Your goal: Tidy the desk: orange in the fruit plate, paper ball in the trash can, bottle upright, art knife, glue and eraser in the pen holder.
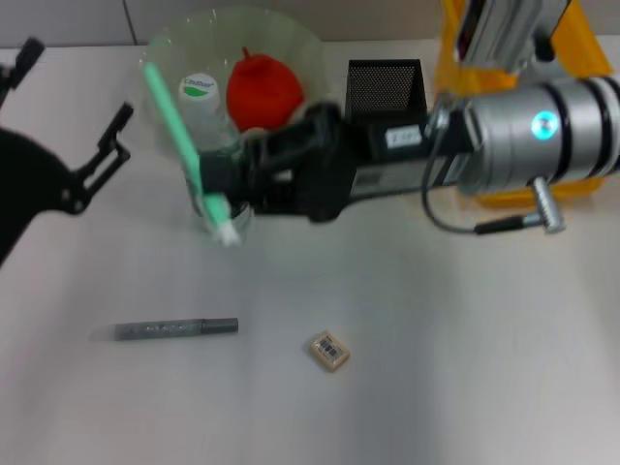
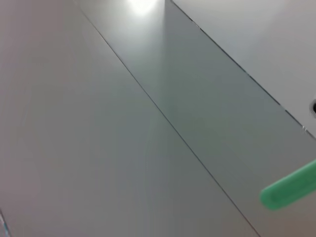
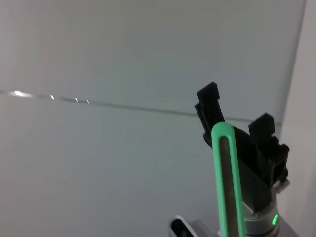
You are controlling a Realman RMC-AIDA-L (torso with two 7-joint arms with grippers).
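Note:
My right gripper [image 1: 211, 184] reaches across the desk from the right and is shut on the green art knife [image 1: 184, 145], which is tilted with its white tip down. The knife also shows in the right wrist view [image 3: 228, 182] and the left wrist view [image 2: 291, 190]. Just behind it stands the clear bottle [image 1: 200, 92], upright. The orange [image 1: 263, 89] lies in the clear fruit plate [image 1: 300, 44]. The grey glue stick [image 1: 174, 329] and the tan eraser [image 1: 329, 351] lie on the desk in front. My left gripper [image 1: 70, 97] is open and empty at the left; it also shows in the right wrist view [image 3: 237, 126]. No paper ball is in view.
The black mesh pen holder [image 1: 385, 87] stands at the back, right of the plate. The yellow trash can [image 1: 581, 58] is at the back right, partly behind my right arm. The desk is white.

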